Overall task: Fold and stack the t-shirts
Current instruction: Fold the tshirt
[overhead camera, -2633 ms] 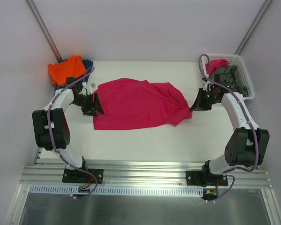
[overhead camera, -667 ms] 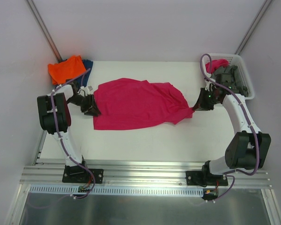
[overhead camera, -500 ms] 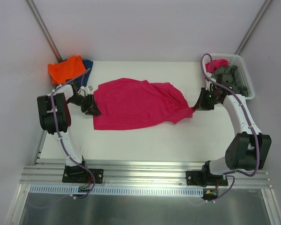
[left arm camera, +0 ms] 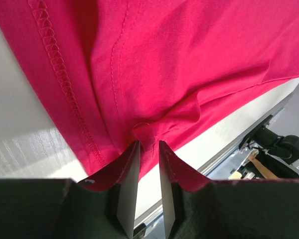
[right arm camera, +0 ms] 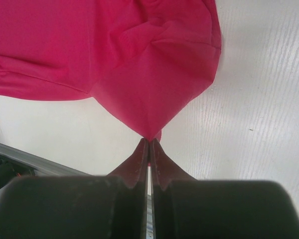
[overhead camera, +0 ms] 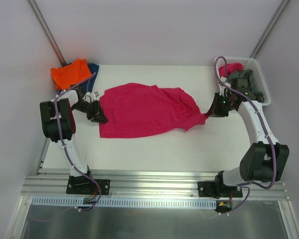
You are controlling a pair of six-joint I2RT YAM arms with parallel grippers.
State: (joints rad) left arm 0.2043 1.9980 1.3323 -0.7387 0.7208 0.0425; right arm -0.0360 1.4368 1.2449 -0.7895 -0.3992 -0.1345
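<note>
A large magenta t-shirt (overhead camera: 144, 109) lies spread and rumpled across the middle of the table. My left gripper (overhead camera: 98, 115) is at its left hem. In the left wrist view, the gripper (left arm camera: 149, 143) has its jaws drawn narrow, with a puckered fold of the magenta cloth (left arm camera: 189, 59) pinched at their tips. My right gripper (overhead camera: 208, 113) is shut on the shirt's right corner. In the right wrist view, the cloth (right arm camera: 114, 50) pulls to a point between the tips of that gripper (right arm camera: 149, 139). An orange t-shirt (overhead camera: 70, 73) and a dark blue one (overhead camera: 93, 67) lie at the back left.
A white lattice basket (overhead camera: 259, 79) stands at the back right, just behind my right arm, with pink cloth (overhead camera: 231, 67) and grey cloth (overhead camera: 244, 82) in it. An aluminium rail (overhead camera: 154, 181) runs along the near edge.
The left arm has swung its elbow up and its jaws have narrowed onto the shirt's left hem. The right gripper has drawn the right corner slightly rightward.
</note>
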